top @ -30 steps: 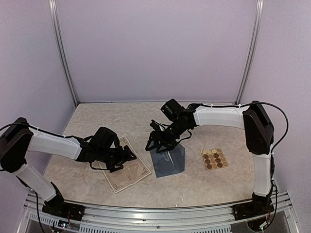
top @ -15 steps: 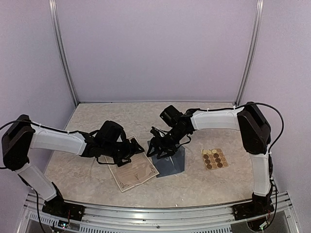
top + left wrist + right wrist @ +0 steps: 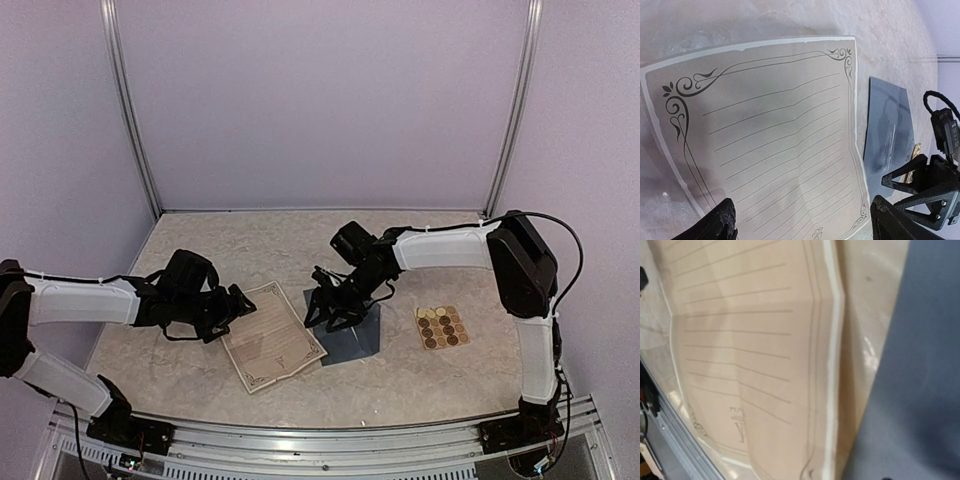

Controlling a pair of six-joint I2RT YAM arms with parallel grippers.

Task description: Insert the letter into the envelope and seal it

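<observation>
While the two arms reach in over the tabletop [image 3: 200,250], the blue envelope [image 3: 355,335] lies flat near the middle. In the top view its long side seems to run from about 6 o'clock up to 12 o'clock, tipped a little toward 11. Its far end is hidden, so which way its flap points cannot be told.

The right pincer [image 3: 328,312] sits low over the envelope's corner at 11 o'clock. It is partly open, not clenched on the paper.

The letter [image 3: 272,340] lies flat at the envelope's 9 o'clock side, outside it. It is turned like a kite, with one corner pointing to 12 o'clock and one to 6 o'clock. Its 3 o'clock corner comes right up to the envelope's edge, but whether the two touch cannot be told.

The left pincer [image 3: 232,303] is by the letter's edge at 10 o'clock. It is released: its fingers [image 3: 722,222] stand wide apart and grasp nothing, with the lined paper below them.

A sheet of round brown stickers [image 3: 442,327] lies at the envelope's 3 o'clock, apart from it.
</observation>
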